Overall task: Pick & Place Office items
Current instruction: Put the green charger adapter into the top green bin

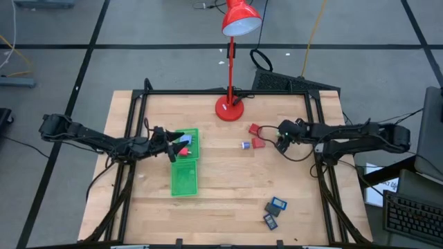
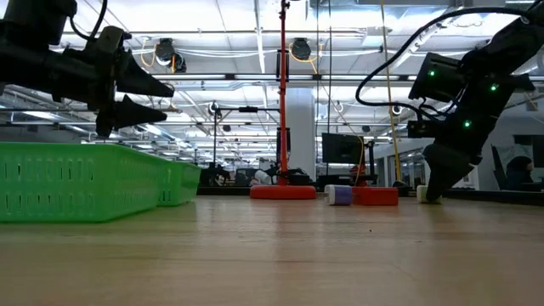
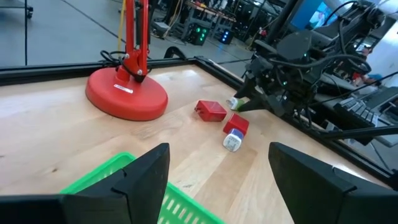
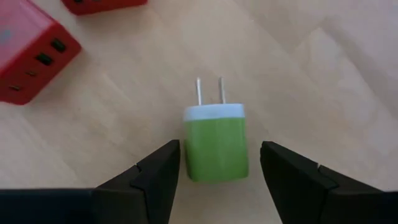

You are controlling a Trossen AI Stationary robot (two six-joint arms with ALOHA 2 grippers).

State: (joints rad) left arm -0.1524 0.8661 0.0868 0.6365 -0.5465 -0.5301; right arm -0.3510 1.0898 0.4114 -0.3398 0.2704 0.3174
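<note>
Right gripper (image 4: pixel 219 168) down at the table near its 3 o'clock edge, fingers spread either side of a small green plug (image 4: pixel 215 142) with a white cap and two metal prongs. Plug lying flat on the wood between the fingers, a gap showing on each side, so not yet clamped. Prongs pointing away from the wrist. Seen from table height, same gripper (image 2: pixel 442 174) tipped steeply down, tips almost on the boards.

Just beside that plug, toward 9 o'clock: two red blocks (image 1: pixel 256 136), one with a row of ports on its face (image 4: pixel 28 59), and a small whitish-blue piece (image 1: pixel 245 145) at the nearer block's 9 o'clock side. All three resting on bare wood below the red lamp base (image 1: pixel 229 108), which stands at 12 o'clock on the table.

Left gripper (image 1: pixel 178 145) hovering over the far end of the green tray (image 1: pixel 184 178), at about 9 o'clock from table centre, fingers wide apart and holding nothing. A blue piece and a red piece (image 1: pixel 185 148) visible right at those fingertips, inside the tray's far compartment as far as can be told.

Three dark or blue rectangles (image 1: pixel 275 211) lying close together near 5 o'clock, well apart from both arms.
</note>
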